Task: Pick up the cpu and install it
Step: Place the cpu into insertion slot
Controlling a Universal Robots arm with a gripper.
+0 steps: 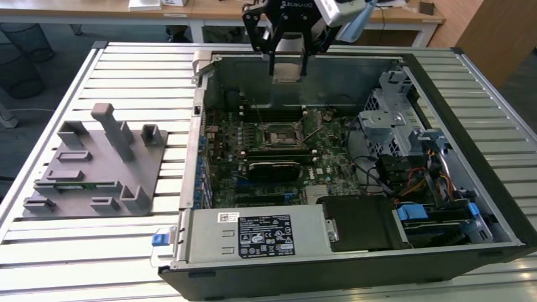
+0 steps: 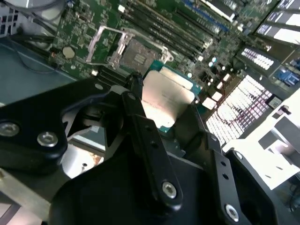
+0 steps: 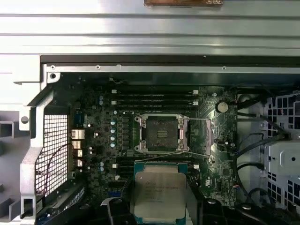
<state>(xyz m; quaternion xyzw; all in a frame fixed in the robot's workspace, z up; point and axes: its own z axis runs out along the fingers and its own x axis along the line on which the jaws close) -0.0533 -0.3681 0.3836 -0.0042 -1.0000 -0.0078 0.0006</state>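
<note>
The open computer case (image 1: pixel 195 157) lies on its side on the slatted table (image 1: pixel 126 69), with a grey plastic fixture (image 1: pixel 97 163) well apart from it on the exterior view's left. Inside, the motherboard (image 1: pixel 331 148) carries the dark square socket (image 3: pixel 161 133) near its middle; every place below is given from that socket.

The gripper (image 1: pixel 287 70) hangs above the case, roughly over the socket. Its jaws are closed to a narrow gap on the cpu (image 3: pixel 159 194), one black finger (image 2: pixel 145 136) against each opposite edge, the shiny metal top facing the wrist cameras. In both wrist views the chip appears just beside the socket, apart from it.

The socket's metal load frame is swung open with its lever out.

The likely trouble is the seating. A chip that comes down tilted, turned the wrong way or off-centre could bend the socket's contacts. The thin edge grip could also let it slip onto the board.
</note>
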